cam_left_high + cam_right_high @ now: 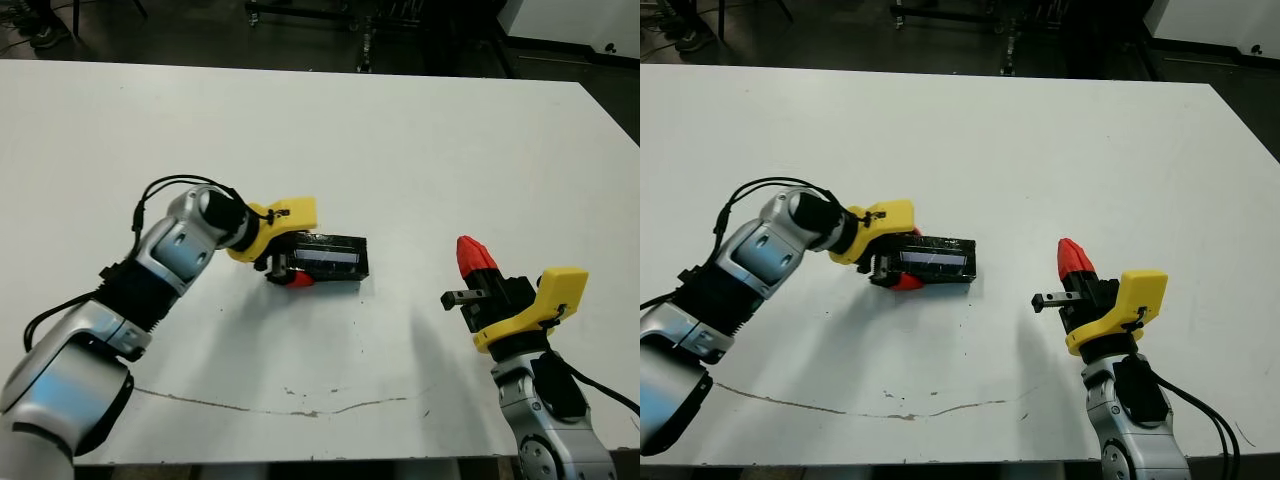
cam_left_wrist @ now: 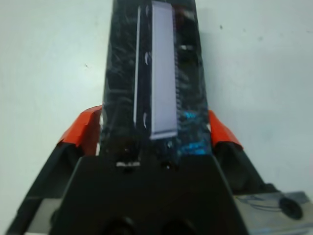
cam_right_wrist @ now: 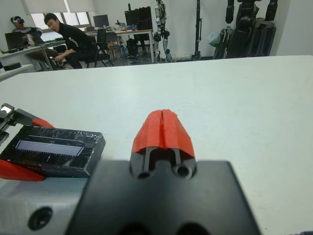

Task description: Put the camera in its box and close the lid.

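Judging by the flat black lid with its silvery see-through panel [image 1: 328, 256] lying on top of the small black low-walled box [image 1: 340, 276], treat this as the closing step: nearly done, not yet proven shut. Left of the middle of the white table [image 1: 420, 140], toward the near edge: lid and box stacked as one block, the left gripper closing around one short end, a red fingertip on each long side. No sight of the small glossy black camera. Presumably inside, under the panel, but impossible to confirm. Off to the right, well apart from the box: the right gripper [image 1: 475, 256], red tips pressed together on nothing, apparently raised above the table. To finish well, keep the squeeze light and level so as not to skew lid against tray. Check for even edges all round. In case of a raised corner, press gently on the free far end with the closed right tips — straight down, no sliding. Avoid dragging the block across the table. Release by opening straight outward, then draw back without catching the lid's rim.
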Controlling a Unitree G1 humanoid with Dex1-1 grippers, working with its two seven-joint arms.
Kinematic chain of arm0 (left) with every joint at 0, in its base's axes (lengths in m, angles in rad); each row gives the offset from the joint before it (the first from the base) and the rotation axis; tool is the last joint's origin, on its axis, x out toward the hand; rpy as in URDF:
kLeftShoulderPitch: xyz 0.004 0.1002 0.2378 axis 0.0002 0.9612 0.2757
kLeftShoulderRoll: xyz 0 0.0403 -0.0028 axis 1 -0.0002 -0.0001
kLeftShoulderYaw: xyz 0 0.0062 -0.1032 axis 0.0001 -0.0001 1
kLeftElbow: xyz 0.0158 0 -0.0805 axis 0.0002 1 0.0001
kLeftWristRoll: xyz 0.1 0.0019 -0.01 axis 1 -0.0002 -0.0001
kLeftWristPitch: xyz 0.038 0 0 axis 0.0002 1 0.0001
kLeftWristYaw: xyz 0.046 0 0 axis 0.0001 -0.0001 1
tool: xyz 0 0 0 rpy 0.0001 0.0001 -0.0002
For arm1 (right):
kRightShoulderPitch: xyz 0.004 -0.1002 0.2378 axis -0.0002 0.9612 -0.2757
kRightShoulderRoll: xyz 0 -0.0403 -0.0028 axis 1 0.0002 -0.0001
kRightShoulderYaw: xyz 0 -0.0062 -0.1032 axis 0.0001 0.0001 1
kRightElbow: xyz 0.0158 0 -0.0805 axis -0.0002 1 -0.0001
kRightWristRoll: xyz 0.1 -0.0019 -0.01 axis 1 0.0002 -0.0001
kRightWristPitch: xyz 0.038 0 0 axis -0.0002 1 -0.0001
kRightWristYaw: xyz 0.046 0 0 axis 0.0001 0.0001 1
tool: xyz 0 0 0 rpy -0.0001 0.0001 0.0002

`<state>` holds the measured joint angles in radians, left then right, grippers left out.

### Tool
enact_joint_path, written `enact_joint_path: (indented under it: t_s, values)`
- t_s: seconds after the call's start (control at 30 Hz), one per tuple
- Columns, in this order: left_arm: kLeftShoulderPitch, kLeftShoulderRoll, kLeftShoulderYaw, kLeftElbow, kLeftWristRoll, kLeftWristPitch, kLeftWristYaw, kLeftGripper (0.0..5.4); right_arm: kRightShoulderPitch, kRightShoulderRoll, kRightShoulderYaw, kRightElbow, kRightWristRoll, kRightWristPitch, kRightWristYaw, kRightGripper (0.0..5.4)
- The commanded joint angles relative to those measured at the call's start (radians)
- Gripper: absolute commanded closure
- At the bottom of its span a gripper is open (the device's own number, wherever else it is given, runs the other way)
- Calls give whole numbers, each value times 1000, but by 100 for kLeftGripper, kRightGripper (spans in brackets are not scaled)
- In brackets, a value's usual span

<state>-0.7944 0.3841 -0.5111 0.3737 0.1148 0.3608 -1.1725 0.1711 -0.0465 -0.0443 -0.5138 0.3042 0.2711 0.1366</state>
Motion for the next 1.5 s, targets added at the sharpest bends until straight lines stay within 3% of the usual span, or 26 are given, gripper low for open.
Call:
enact_joint_path:
  t_s: [0.03, 0.33, 0.9, 1.13, 1.5]
  values:
    - [5, 46, 10, 32, 24, 2, 1, 212, 6, -13, -6, 14, -2, -1, 5, 540]
    - [1, 50, 13, 42, 20, -3, -3, 225, 5, -11, -7, 17, -5, 1, 5, 540]
    - [2, 73, 104, 78, -54, -20, -21, 225, 5, -11, -5, 26, 1, 4, 10, 540]
    - [-12, 88, 137, 95, -86, 33, -43, 225, 5, -14, -4, 20, -5, 14, 3, 540]
    - [-22, 94, 110, 192, -49, -82, -67, 225, 3, -18, -6, 24, 1, 6, 14, 540]
